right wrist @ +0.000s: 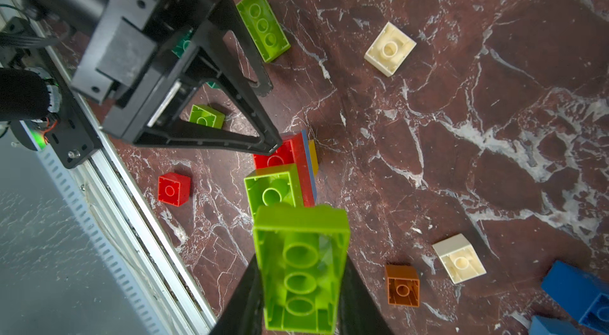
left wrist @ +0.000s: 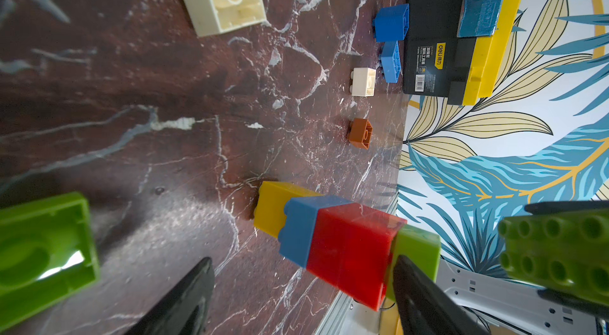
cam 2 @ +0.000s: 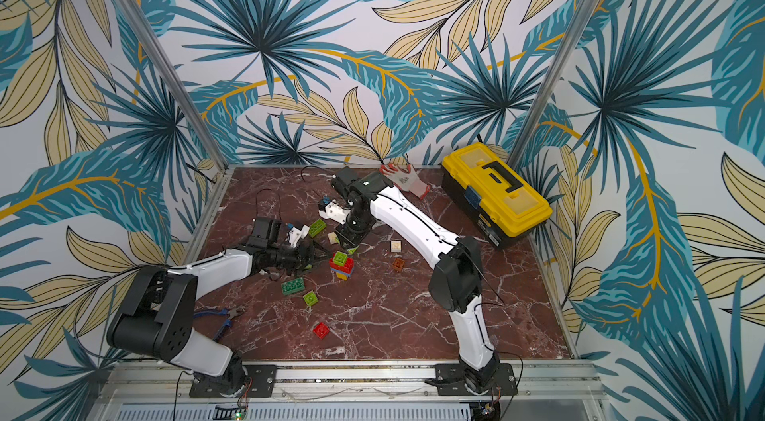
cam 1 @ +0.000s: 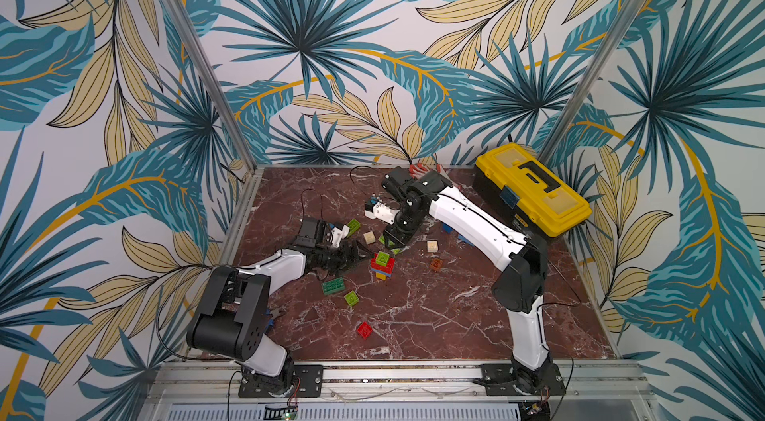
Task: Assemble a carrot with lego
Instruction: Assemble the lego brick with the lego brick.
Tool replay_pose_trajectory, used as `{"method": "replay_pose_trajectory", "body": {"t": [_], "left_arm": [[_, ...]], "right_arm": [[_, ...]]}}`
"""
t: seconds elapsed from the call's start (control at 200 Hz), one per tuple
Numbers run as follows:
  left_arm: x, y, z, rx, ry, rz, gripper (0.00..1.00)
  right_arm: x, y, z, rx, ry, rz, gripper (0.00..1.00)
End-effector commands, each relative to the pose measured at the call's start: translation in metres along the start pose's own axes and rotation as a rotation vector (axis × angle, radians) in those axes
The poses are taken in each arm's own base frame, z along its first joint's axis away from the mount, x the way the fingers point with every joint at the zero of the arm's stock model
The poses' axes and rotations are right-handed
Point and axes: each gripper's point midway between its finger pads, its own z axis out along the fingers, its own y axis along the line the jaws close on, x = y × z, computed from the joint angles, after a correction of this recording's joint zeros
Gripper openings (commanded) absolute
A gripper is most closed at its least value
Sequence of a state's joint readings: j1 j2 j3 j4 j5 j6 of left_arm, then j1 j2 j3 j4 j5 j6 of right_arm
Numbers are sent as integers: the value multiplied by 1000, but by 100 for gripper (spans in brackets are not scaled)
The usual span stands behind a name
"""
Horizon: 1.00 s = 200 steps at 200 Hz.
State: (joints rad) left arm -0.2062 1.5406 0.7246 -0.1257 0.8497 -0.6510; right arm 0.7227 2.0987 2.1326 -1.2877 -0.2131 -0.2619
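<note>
Right hand (cam 1: 393,239) clamped on oblong lime brick (right wrist: 301,270), just beyond the yellow-blue-red-green stack (cam 1: 381,266) mid-worktop (cam 1: 414,315). Left hand (left wrist: 303,260), jaws apart, flanks the stack. Right looks nearer for placing.

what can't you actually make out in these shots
lime brick in the right gripper: the right arm covers nearly all of it in both top views
blue bricks: mostly behind that arm in both top views; cut by the frame edge in the right wrist view
pliers: the left arm hides all but a blue sliver in a top view
toolbox label: print too small to read
</note>
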Motion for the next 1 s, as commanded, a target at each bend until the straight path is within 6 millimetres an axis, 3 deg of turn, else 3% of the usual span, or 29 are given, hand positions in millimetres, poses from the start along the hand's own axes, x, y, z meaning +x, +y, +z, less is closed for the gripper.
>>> {"method": "replay_pose_trajectory", "body": {"t": [0.0,0.215,0.546,0.691,0.726,0.996], "left_arm": [[-5,-5,1,13,-6,37,86],[-6,-11,-16,15,-67,55,97],[-15,22,-68,15,-232,-79,100],[-14,24,-68,27,-224,-88,100],[-13,24,-68,28,-220,-86,100],[-13,26,-66,28,-210,-86,99]], "right_arm": [[21,8,6,-4,130,-13,23],[20,16,6,5,150,-34,24],[17,19,11,33,203,-75,24],[16,12,17,58,228,-102,25],[14,24,21,54,234,-133,25],[12,26,29,66,244,-170,26]]}}
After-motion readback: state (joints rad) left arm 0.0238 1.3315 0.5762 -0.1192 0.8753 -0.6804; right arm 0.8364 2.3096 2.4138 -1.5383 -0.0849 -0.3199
